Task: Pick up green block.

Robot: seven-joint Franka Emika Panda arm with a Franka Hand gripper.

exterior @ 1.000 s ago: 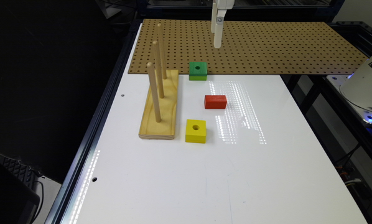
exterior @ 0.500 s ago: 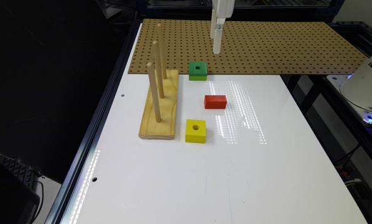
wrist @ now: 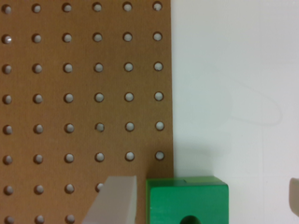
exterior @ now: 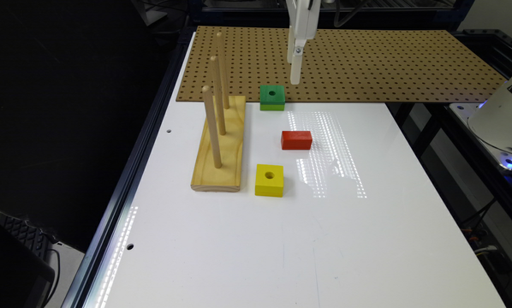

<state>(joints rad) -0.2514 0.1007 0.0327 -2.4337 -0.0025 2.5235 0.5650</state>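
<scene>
The green block [exterior: 272, 97] with a round centre hole sits at the edge where the brown pegboard [exterior: 367, 64] meets the white table [exterior: 281, 239]. In the exterior view my white gripper [exterior: 295, 77] hangs above the pegboard, just behind the block and slightly toward that view's right. In the wrist view the green block [wrist: 187, 203] lies between my two fingers: one pale finger [wrist: 114, 200] is close beside it and the other shows at the picture's edge. My gripper [wrist: 205, 189] is open and holds nothing.
A wooden base with three upright pegs [exterior: 219, 141] stands to the exterior view's left of the blocks. A red block [exterior: 296, 140] and a yellow holed block [exterior: 269, 180] lie nearer the front. A white machine [exterior: 504, 119] sits off the table's right side.
My gripper has come down toward the pegboard, closer to the green block. The blocks and peg base have not moved.
</scene>
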